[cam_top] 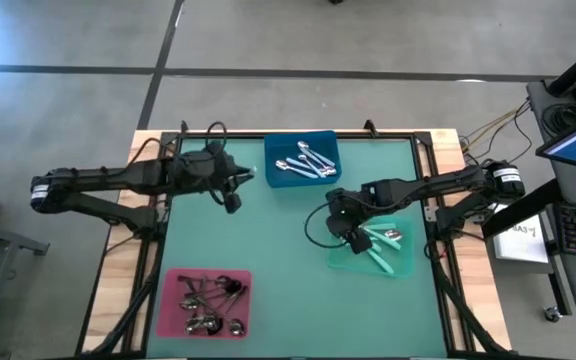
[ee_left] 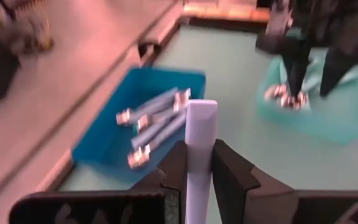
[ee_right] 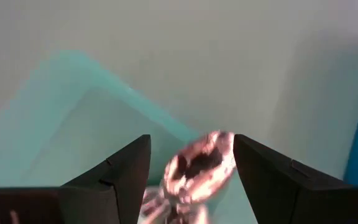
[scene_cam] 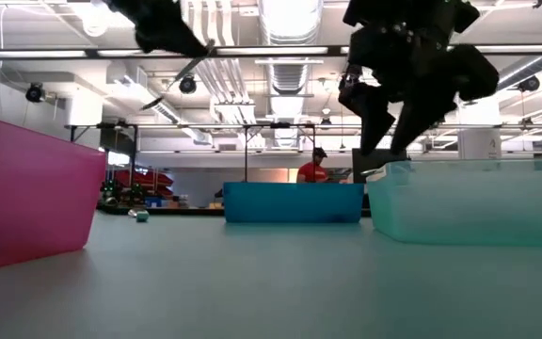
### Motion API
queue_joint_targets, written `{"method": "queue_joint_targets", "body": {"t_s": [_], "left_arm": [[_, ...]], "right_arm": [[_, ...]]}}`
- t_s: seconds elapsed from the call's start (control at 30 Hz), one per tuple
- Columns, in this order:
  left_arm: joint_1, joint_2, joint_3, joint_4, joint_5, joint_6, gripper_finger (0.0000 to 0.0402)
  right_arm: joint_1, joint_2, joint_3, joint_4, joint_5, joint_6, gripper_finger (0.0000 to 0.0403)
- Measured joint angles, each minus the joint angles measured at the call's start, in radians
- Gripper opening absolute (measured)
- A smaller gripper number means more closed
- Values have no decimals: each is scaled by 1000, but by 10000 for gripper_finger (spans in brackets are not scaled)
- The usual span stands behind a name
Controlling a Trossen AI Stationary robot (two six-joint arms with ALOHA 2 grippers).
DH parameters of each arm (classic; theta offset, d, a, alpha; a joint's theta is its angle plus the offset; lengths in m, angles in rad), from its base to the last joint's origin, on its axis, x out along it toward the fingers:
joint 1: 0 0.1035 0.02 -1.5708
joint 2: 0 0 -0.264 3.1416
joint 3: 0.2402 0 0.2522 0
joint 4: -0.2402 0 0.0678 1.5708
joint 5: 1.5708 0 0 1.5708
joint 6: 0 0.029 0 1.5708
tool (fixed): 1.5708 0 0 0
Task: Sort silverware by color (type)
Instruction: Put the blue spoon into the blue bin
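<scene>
Holding silver spoons [cam_top: 306, 160], blue tray [cam_top: 330, 142]

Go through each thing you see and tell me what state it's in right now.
Left gripper: jaws shut on a pale silver spoon handle.
Right gripper: jaws open above the green tray.
Blue tray: holds silver spoons.
Pink tray: holds dark-handled spoons.
Green tray: holds teal-handled spoons.

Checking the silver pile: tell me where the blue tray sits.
In the high view the blue plastic tray sits at the table's far edge, centre, between the left gripper, shut on a pale-handled spoon, and the green tray.
</scene>
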Motion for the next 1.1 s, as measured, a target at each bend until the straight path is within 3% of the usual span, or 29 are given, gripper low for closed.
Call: {"method": "queue_joint_targets", "body": {"t_s": [0.3, 0.5, 0.63, 0.73, 0.93, 1.1], "left_arm": [[102, 98, 0, 258, 12, 87, 33], [215, 212, 1, 452, 169, 89, 34], [264, 298, 5, 579, 212, 73, 34], [281, 348, 6, 643, 212, 51, 34], [285, 403, 6, 736, 214, -3, 34], [285, 406, 6, 767, 215, -84, 34]], "right_arm": [[2, 14, 0, 256, -34, 399, 219], [2, 15, 0, 332, -37, 567, 219], [0, 22, 0, 373, -32, 717, 219], [0, 22, 3, 412, 60, 817, 219], [-61, 12, 44, 405, 322, 759, 219], [-212, 28, 79, 508, 242, 680, 219]]}}
